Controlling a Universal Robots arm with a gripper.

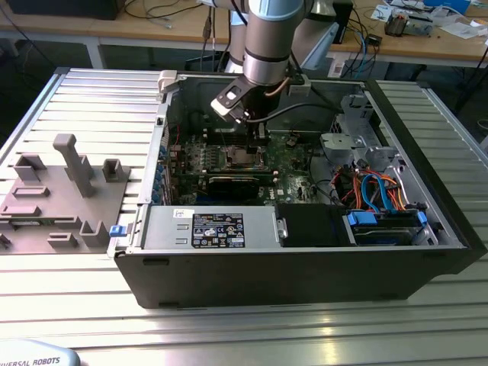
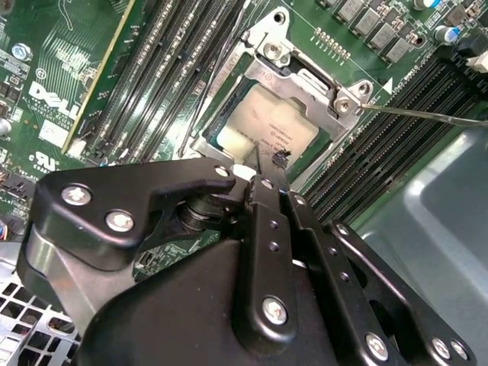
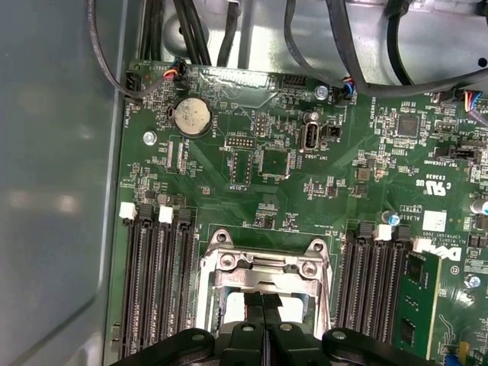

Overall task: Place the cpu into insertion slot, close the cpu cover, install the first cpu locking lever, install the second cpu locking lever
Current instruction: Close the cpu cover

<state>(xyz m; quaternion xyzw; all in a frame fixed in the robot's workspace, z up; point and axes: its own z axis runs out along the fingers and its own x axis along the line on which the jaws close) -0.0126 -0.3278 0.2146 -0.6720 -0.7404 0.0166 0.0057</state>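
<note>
The hand [image 2: 274, 169], closed, hangs over the cpu [image 2: 259, 122] in the insertion slot [image 2: 301, 76].

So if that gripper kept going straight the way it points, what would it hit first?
Most likely the cpu: the gripper points straight at its shiny top, near one edge. How big the gap is, I cannot tell.

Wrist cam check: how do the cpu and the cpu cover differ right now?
The cpu is a solid pale square plate; the cpu cover is an open silvery frame with a square window. The cpu cover is the larger, its bars running round the cpu, which shows through that window. Both are flat, square and metallic.
</note>
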